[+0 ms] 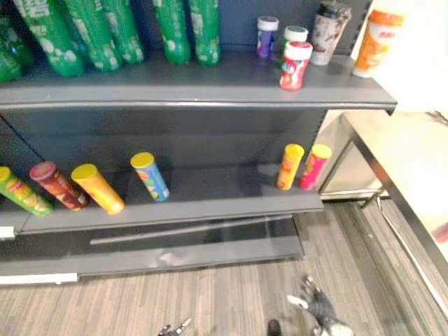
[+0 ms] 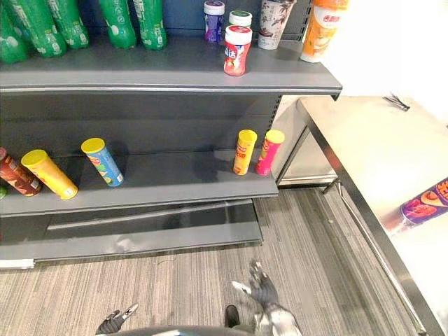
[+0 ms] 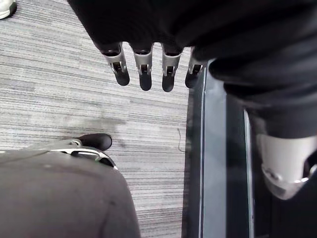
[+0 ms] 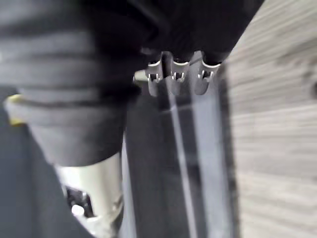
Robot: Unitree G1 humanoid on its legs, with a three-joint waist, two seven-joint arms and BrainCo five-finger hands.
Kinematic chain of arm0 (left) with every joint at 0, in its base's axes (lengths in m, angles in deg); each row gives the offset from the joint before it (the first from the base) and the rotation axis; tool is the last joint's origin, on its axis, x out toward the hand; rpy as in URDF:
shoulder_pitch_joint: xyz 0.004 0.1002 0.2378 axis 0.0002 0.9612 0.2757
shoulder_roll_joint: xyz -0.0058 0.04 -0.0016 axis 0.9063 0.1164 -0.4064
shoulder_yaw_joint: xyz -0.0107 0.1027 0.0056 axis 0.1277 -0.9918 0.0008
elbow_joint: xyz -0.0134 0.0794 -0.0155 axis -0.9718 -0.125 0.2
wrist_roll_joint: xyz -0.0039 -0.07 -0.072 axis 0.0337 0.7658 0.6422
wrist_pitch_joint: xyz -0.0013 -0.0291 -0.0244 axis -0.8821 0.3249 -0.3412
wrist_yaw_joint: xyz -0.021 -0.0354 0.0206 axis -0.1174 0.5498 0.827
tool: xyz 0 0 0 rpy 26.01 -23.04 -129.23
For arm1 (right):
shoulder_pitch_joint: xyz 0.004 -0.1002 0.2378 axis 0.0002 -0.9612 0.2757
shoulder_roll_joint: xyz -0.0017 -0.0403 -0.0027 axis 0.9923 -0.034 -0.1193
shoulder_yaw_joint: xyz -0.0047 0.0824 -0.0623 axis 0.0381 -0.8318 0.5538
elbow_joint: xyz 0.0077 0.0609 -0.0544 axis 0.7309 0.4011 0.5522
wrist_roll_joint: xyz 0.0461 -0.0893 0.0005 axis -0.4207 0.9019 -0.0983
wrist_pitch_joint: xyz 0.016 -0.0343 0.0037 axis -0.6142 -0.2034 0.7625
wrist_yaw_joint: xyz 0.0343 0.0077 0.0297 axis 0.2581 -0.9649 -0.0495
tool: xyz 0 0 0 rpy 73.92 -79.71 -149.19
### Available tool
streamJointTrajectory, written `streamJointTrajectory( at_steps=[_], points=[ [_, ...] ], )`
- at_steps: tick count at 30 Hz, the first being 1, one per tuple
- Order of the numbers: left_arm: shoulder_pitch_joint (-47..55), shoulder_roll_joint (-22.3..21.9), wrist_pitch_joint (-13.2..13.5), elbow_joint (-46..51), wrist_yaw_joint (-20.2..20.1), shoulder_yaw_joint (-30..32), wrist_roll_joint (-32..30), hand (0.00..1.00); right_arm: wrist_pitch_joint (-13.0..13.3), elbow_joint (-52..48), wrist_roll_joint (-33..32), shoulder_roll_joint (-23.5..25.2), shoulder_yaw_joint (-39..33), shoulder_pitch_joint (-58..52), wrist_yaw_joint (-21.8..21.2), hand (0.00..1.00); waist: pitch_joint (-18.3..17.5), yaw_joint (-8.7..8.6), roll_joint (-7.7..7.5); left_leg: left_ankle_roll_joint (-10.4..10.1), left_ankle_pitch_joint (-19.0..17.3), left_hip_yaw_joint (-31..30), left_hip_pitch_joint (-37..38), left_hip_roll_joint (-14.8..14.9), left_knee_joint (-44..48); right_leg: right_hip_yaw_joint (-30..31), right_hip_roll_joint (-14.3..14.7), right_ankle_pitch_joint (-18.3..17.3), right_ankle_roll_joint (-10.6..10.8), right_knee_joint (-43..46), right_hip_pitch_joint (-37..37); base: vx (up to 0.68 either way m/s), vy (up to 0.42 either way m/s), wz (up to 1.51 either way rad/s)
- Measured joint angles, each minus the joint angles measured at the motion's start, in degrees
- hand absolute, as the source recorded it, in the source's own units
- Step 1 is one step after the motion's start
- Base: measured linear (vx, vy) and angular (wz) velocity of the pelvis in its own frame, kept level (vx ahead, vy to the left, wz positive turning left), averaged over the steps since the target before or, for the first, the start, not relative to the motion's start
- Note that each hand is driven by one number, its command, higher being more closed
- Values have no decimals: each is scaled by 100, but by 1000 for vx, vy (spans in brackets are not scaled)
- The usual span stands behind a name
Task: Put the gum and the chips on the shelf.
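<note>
1. The left hand (image 2: pixel 117 321) hangs low over the striped floor (image 3: pixel 74 99). Its fingers (image 3: pixel 144 69) are straight and hold nothing.
2. Ahead of that hand and higher up, on the lower shelf (image 1: pixel 210 192), four cans lean in a row: a green can (image 1: pixel 24 194), a dark red can (image 1: pixel 59 185), a yellow can (image 1: pixel 98 187) and a blue can (image 1: pixel 150 176).
3. The right hand (image 2: pixel 264 285) also hangs low over the floor, its fingers spread loose and empty.
4. Beyond the right hand, at the lower shelf's right end, a yellow chips can (image 1: pixel 290 166) and a pink chips can (image 1: pixel 315 166) lean just beside each other.
5. Higher above that hand, the red gum jar (image 1: pixel 295 65) stands upright near the front edge of the top shelf (image 1: pixel 175 84). A purple jar (image 1: pixel 267 36) and a green-lidded jar (image 1: pixel 295 33) stand behind it.
6. To the right of the right hand and well apart from it, a purple chips can (image 2: pixel 425 204) stands on the steel table (image 2: pixel 364 154).
</note>
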Motion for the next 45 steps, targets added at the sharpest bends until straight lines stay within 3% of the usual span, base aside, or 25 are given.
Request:
streamJointTrajectory(
  at_steps=[4,10,16,26,29,31,34,37,39,40,42,45],
  points=[
    [14,-70,30,0,-2,-42,4,0,-24,1334,-10,-113,-884,285,294,0,-34,-7,132,3,2,-13,20,1,0,2,5,0,0,-3,14,0,0,0],
    [12,-105,58,-38,-27,-44,21,0,-181,2857,-64,-22,-1996,589,573,0,-34,13,192,2,2,-30,93,-2,-24,-29,-2,-19,11,-11,105,-10,-9,2],
    [0,-102,43,-179,-86,15,45,0,-371,3045,-189,48,-2570,563,588,0,-36,-46,201,-8,-1,-19,135,-16,-88,-28,-8,-25,21,-36,112,0,0,0],
    [-3,-106,30,-221,-133,16,43,0,-391,3177,-383,226,-3116,786,559,0,39,-113,236,-63,-118,172,283,39,-49,172,66,-36,13,-19,177,4,-11,-10],
    [-82,-105,30,-209,-178,14,57,0,-389,3186,-522,214,-3145,896,560,0,229,-125,276,-30,-478,303,72,193,663,313,117,-114,18,153,145,3,-7,-25],
    [-278,-114,17,-203,-179,6,81,0,-378,3139,-592,166,-3204,1000,565,0,493,-148,429,19,-989,315,-354,464,1706,399,272,-436,37,983,-265,-39,3,-21],
    [-382,-135,19,-135,-185,30,124,0,-370,2967,-767,236,-3362,1032,560,0,728,-145,459,88,-1310,540,-536,599,2296,647,382,-699,106,1700,-681,-72,75,-46],
    [-346,-165,20,89,-169,99,269,0,-337,2588,-997,317,-3331,1084,591,0,962,-151,370,207,-1728,1473,-646,920,2832,1295,591,-634,277,1730,-1084,-137,129,-148],
    [-351,-214,32,164,-146,247,300,0,-335,2510,-1119,344,-3298,1200,659,0,1074,-124,461,280,-1800,2205,-550,1129,2865,418,307,-731,27,1637,-1316,-169,173,-200],
    [-352,-215,38,232,-124,266,338,0,-335,2530,-1202,367,-3208,1301,697,0,1190,-112,420,279,-1807,2687,-386,1257,2836,-709,-22,-775,-51,1774,-1439,-84,152,-200],
    [-376,-153,66,233,-125,219,343,0,-330,2558,-1257,347,-3067,1304,807,0,1252,-141,410,266,-1807,3270,-221,1341,2778,-2245,-582,-903,-254,2206,-1405,-22,108,-162],
    [-436,-118,138,277,-132,71,491,0,-332,2612,-1265,341,-2890,1256,848,0,1244,-144,342,231,-1784,3815,-87,1352,2773,-2639,-926,-900,-248,2300,-1135,84,-19,-113]
  ],
)
